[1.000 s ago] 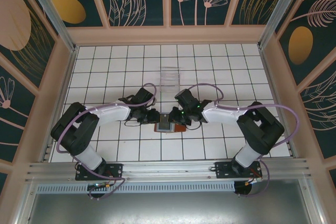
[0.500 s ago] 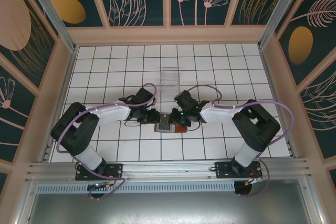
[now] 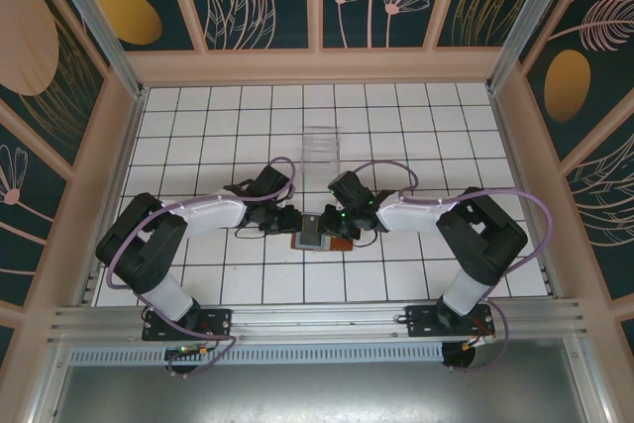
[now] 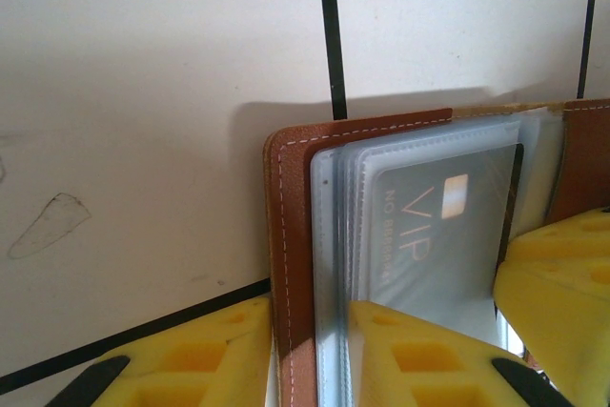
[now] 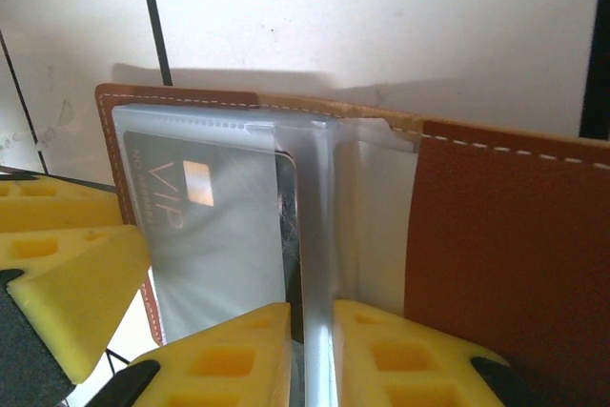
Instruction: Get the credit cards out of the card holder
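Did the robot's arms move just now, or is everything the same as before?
The right arm's elbow swung a little toward the middle. Everything else stayed: the left fingers still pinch the brown card holder, which has not moved.

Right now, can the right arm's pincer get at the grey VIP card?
Probably not yet: the right pincer is part open around the edge of a clear sleeve, and the VIP card lies beside it, tucked inside plastic in the card holder.
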`<control>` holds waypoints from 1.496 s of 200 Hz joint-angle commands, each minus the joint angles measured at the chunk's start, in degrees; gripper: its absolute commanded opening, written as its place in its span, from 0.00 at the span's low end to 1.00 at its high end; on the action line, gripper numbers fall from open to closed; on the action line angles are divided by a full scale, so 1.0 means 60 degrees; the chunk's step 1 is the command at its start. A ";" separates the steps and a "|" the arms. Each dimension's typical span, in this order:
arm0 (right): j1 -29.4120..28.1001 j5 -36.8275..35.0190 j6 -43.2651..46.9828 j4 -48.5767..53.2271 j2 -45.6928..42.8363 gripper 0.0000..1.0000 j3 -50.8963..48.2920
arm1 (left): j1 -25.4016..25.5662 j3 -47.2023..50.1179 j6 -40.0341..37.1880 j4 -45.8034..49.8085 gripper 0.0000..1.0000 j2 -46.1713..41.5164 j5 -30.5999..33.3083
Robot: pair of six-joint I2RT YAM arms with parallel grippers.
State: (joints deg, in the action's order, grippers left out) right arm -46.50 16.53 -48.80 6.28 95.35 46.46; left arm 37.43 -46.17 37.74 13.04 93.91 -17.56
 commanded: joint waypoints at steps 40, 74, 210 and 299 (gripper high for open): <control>-0.0029 -0.0975 -0.0108 0.0880 -0.0144 0.11 0.0078 | 0.0050 0.0078 -0.0137 0.0448 0.30 0.0227 0.0407; -0.0025 -0.1194 -0.0168 0.0992 -0.0471 0.08 0.0117 | 0.0046 0.0005 -0.0135 0.0489 0.29 0.0213 0.0439; 0.0051 -0.0647 -0.0335 0.0100 -0.0886 0.14 -0.0260 | 0.0126 -0.0541 -0.0094 0.0371 0.35 -0.0134 -0.0089; 0.0111 -0.0174 -0.0196 -0.0687 -0.0662 0.17 -0.0493 | 0.0129 -0.0254 -0.0274 0.0538 0.31 0.0456 0.0649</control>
State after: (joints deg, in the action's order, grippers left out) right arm -46.33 13.89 -50.06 5.48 90.89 44.99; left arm 37.93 -48.66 37.28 14.74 95.42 -16.32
